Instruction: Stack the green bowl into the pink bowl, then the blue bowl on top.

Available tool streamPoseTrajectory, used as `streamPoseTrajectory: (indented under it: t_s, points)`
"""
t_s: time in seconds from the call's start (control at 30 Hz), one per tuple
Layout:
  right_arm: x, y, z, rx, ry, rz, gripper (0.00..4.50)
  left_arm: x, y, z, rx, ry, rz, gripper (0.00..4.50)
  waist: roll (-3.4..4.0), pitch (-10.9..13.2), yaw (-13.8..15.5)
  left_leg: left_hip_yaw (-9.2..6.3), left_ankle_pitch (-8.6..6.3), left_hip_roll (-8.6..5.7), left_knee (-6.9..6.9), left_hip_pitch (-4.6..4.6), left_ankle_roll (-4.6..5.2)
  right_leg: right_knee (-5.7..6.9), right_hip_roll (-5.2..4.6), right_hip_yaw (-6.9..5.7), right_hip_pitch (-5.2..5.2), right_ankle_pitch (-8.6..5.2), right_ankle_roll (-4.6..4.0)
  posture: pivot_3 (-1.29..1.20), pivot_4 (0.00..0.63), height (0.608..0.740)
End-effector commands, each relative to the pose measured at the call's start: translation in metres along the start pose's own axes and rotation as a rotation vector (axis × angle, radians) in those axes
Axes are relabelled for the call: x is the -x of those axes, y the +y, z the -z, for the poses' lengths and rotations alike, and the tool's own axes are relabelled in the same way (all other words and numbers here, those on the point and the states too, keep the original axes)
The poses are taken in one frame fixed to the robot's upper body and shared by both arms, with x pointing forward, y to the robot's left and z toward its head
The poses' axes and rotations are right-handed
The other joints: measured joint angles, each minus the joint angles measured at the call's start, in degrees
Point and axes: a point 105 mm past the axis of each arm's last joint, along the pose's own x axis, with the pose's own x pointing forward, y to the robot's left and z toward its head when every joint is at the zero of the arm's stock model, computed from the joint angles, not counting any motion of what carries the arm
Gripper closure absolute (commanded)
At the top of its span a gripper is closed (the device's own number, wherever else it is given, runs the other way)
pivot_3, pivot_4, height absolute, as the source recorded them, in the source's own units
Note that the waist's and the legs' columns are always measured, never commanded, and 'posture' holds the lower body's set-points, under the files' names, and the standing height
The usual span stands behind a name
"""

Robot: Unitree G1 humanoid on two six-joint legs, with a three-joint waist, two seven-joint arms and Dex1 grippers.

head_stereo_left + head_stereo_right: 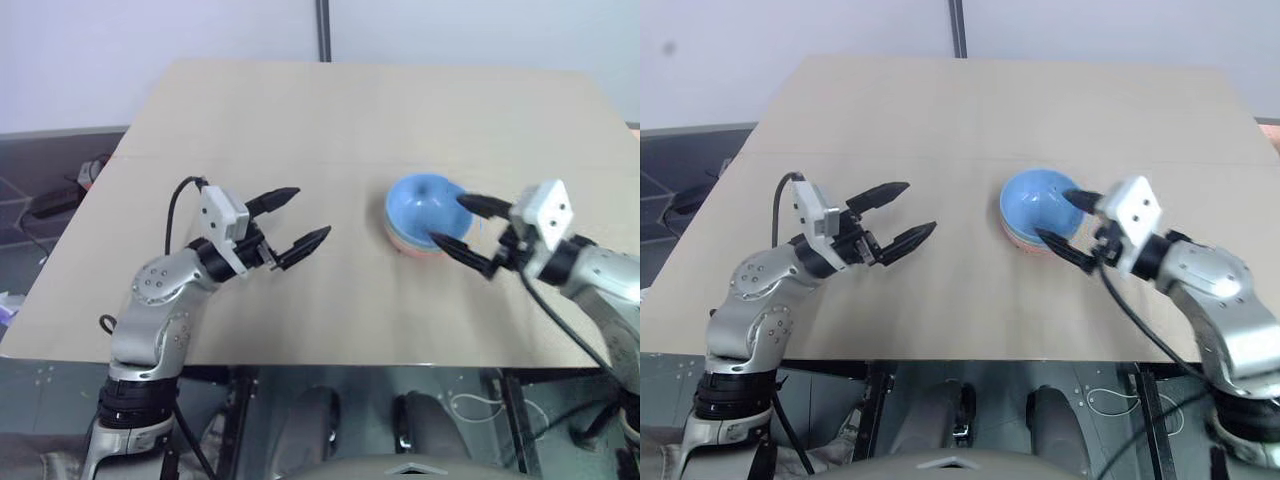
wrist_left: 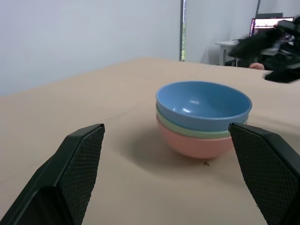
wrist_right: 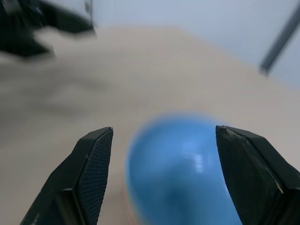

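Note:
The three bowls stand nested on the tan table [image 1: 330,120]. The blue bowl [image 2: 202,104] is on top, the green bowl [image 2: 197,131] shows as a thin rim under it, and the pink bowl [image 2: 194,145] is at the bottom. From the head views the stack [image 1: 425,210] sits right of centre. My right gripper [image 1: 464,223] is open beside the stack's right edge, its fingers apart and holding nothing. My left gripper [image 1: 292,224] is open well to the left of the bowls, pointing toward them.
The table's near edge [image 1: 300,362] runs just below both arms. A black cable [image 1: 178,205] loops off the left wrist. A grey wall and a dark vertical post [image 1: 324,30] stand behind the table.

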Motion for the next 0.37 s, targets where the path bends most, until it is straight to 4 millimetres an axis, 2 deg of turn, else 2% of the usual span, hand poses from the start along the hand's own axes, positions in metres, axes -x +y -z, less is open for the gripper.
streamPoseTrajectory:
  t_s: [0.03, 0.13, 0.23, 0.37]
  points:
    - [0.042, -0.026, 0.001, -0.003, 0.001, 0.112, 0.09, 0.014, 0.002, -0.008, 0.010, -0.016, 0.012, 0.00, 0.02, 0.00, -0.20, 0.01, 0.00, 0.01, 0.00, 0.02, 0.00, 0.02, 0.02, 0.02, -0.01, 0.00, 0.00, 0.00, 0.150, 0.740]
    - [0.074, -0.042, 0.004, 0.033, 0.030, 0.223, 0.09, 0.028, 0.003, -0.003, 0.015, 0.036, -0.005, 0.00, 0.06, 0.00, -0.32, 0.05, -0.01, 0.05, -0.06, 0.08, 0.01, 0.03, 0.06, 0.07, 0.00, 0.00, -0.01, 0.00, 0.150, 0.740]
    - [0.098, -0.036, 0.015, 0.043, 0.107, 0.214, 0.09, 0.038, 0.001, -0.001, 0.045, 0.077, -0.008, 0.00, 0.06, -0.01, -0.14, 0.06, -0.01, 0.05, -0.06, 0.10, 0.01, 0.04, 0.08, 0.08, 0.01, -0.01, 0.00, 0.00, 0.150, 0.740]
    - [0.109, -0.033, 0.018, 0.041, 0.143, 0.214, 0.09, 0.046, 0.000, 0.000, 0.058, 0.113, 0.008, 0.00, 0.06, -0.01, -0.13, 0.06, -0.01, 0.07, -0.04, 0.10, 0.01, 0.04, 0.06, 0.09, 0.03, 0.00, 0.01, 0.00, 0.150, 0.740]
